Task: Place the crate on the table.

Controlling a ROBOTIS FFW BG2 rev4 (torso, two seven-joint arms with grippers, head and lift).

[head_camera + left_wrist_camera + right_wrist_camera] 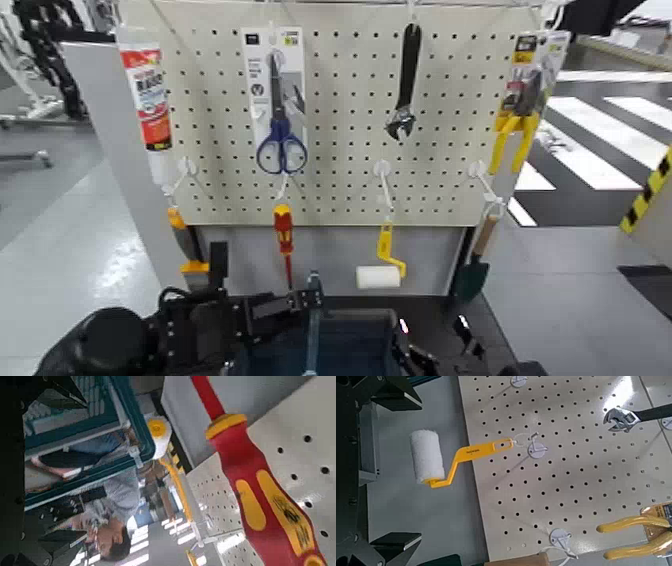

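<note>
The head view is lit evenly and brightly, while its bottom centre is left dark. A glare patch is cast at the upper right of the right wrist view, where soft shadows are thrown across the pegboard [574,479].

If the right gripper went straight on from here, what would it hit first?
Probably the paint roller, which hangs ahead of the right gripper. Depth is unclear, so it might slip past and meet the grey panel behind instead.
</note>
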